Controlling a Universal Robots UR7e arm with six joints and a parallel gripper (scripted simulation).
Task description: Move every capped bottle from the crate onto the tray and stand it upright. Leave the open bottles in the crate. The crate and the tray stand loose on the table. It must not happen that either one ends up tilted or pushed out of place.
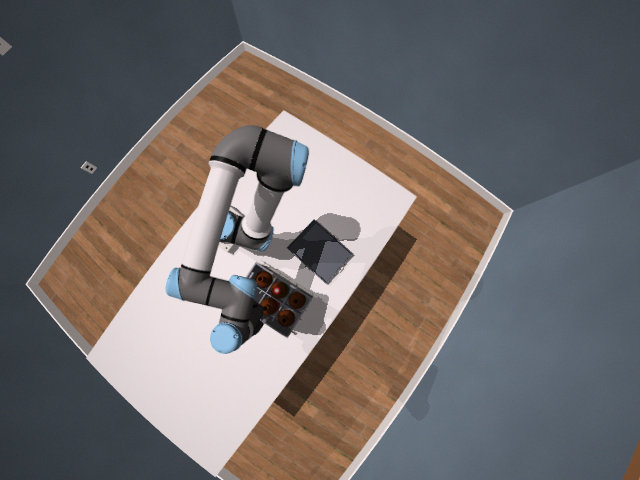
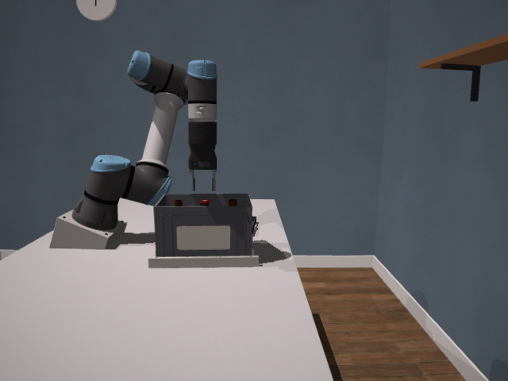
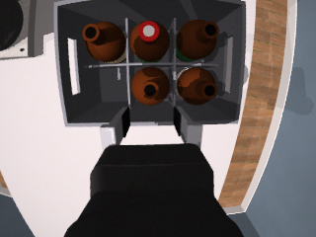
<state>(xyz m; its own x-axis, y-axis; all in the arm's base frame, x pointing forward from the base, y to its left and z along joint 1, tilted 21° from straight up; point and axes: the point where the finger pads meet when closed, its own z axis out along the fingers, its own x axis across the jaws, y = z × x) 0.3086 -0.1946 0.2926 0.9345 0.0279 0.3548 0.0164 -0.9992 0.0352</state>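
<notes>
A dark grey crate (image 1: 279, 329) (image 2: 163, 233) (image 3: 99, 106) holds brown bottles in divided compartments. One capped bottle (image 1: 279, 289) (image 2: 204, 202) (image 3: 149, 41), with a red and white cap, stands in the middle of the upper row in the wrist view. Open bottles stand on both its sides, and two more open bottles (image 3: 149, 91) (image 3: 197, 84) stand in the lower row, whose left compartment is empty. The dark tray (image 1: 333, 263) is empty. My gripper (image 2: 203, 188) (image 3: 151, 116) is open and empty, pointing down above the crate; in the top view the arm hides its fingers.
The tray lies beside the crate in the top view, with a narrow gap between them. The robot base (image 2: 82, 236) stands left of the crate in the exterior view. A low pale strip (image 2: 202, 262) runs along the crate's foot. The table edge (image 2: 305, 303) is to the right.
</notes>
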